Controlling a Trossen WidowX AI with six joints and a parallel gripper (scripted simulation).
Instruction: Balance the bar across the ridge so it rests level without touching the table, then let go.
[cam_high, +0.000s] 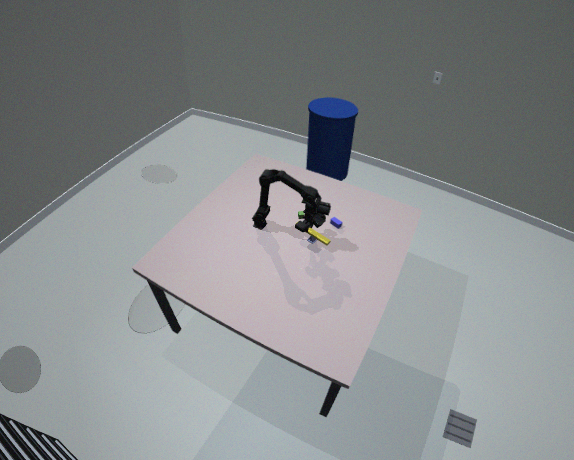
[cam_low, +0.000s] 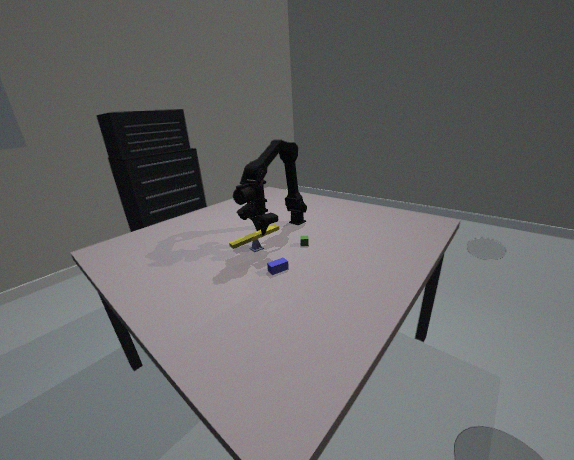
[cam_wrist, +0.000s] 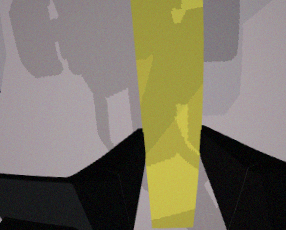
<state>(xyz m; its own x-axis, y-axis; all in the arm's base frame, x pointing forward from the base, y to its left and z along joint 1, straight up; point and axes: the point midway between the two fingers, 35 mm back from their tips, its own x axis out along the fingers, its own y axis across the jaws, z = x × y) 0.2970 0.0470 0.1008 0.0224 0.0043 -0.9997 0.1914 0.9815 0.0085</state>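
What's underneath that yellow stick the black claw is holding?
Under the yellow stick a small grey-blue ridge stands on the pink table, near the stick's middle. The claw is shut on the stick just above it, so whether stick and ridge touch is hidden.
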